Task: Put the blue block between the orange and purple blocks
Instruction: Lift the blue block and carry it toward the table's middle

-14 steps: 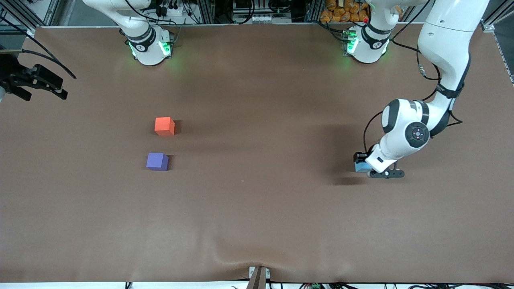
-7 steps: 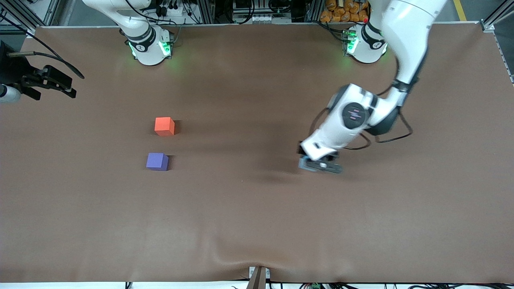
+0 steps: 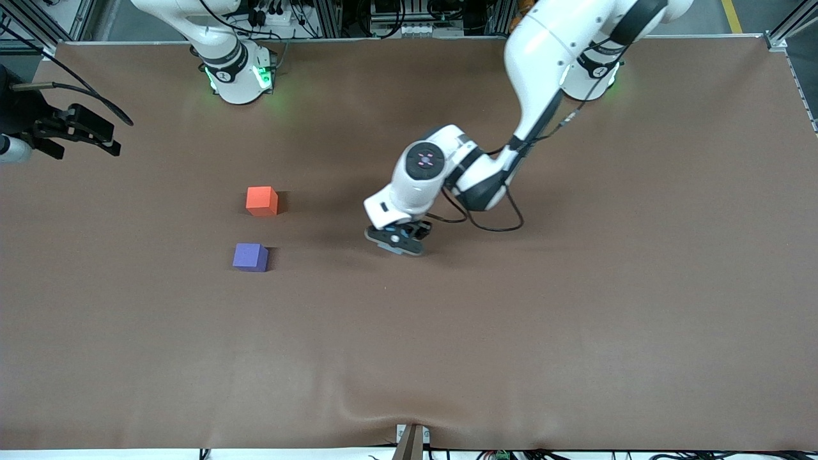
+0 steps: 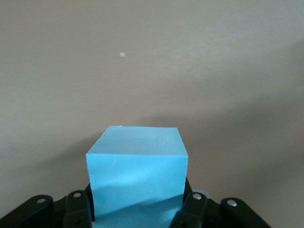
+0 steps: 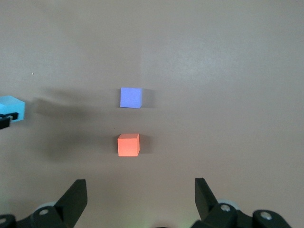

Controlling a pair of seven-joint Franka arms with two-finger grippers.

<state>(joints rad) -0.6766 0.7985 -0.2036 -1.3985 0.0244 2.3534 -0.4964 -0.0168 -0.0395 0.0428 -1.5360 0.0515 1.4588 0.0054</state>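
My left gripper (image 3: 397,241) is shut on the sky-blue block (image 4: 137,166) and holds it just above the middle of the table. In the front view my hand hides most of the block. The orange block (image 3: 262,200) and the purple block (image 3: 250,257) sit on the table toward the right arm's end, the purple one nearer the front camera, with a small gap between them. My right gripper (image 3: 80,144) waits open and empty, high over the table's edge at the right arm's end. Its wrist view shows the purple block (image 5: 130,98), the orange block (image 5: 128,145) and the held blue block (image 5: 12,108).
The brown table mat (image 3: 447,351) has a slight wrinkle at its front edge near a bracket (image 3: 411,441). The two arm bases (image 3: 238,76) (image 3: 585,73) stand at the back edge.
My left arm has carried the blue block from the left arm's end to the middle of the table, toward the orange and purple blocks. The right gripper has barely shifted.
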